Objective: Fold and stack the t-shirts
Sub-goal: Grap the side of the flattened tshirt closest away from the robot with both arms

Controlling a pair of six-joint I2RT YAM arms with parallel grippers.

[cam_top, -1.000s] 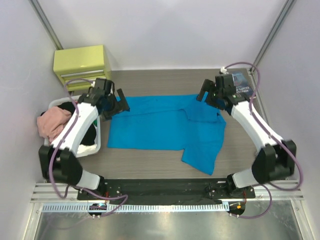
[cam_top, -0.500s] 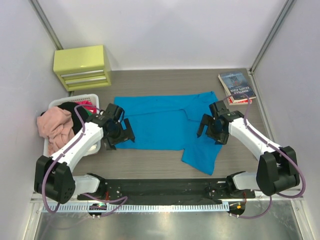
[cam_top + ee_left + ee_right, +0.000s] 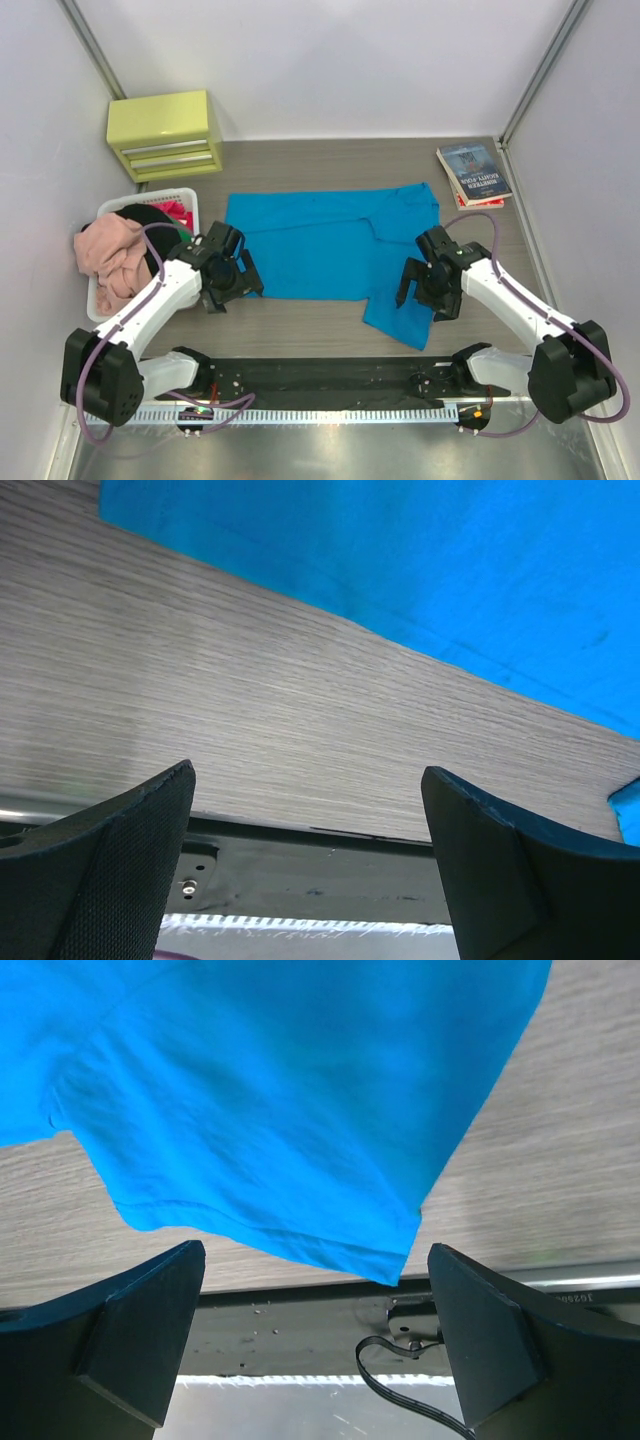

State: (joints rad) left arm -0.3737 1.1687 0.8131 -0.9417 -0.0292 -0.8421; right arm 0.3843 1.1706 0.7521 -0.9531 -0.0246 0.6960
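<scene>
One turquoise-blue t-shirt (image 3: 320, 245) lies spread flat on the wooden table (image 3: 330, 165), between the two arms, with one part reaching down toward the near edge on the right. One white basket (image 3: 188, 196) stands at the left and holds more shirts: a pink one (image 3: 108, 250) hanging over its left rim, a black one (image 3: 145, 222), and a bit of red cloth (image 3: 176, 209). How many are in the heap in total I cannot tell. One yellow-green drawer box (image 3: 165, 133) stands in the far left corner, and one small stack of books (image 3: 474, 172), the top cover dark blue, lies in the far right corner.

Two grippers are in view, both with jaws wide apart and holding nothing. The left gripper (image 3: 233, 293) is at the near left corner of the turquoise shirt; its wrist camera shows only bare wood between the fingers (image 3: 100, 880). The right gripper (image 3: 425, 302) is above the lower right part of the shirt, whose hem corner (image 3: 395, 1260) shows between its fingers (image 3: 530, 1360). Whether any fingertip touches the cloth, I cannot tell.
</scene>
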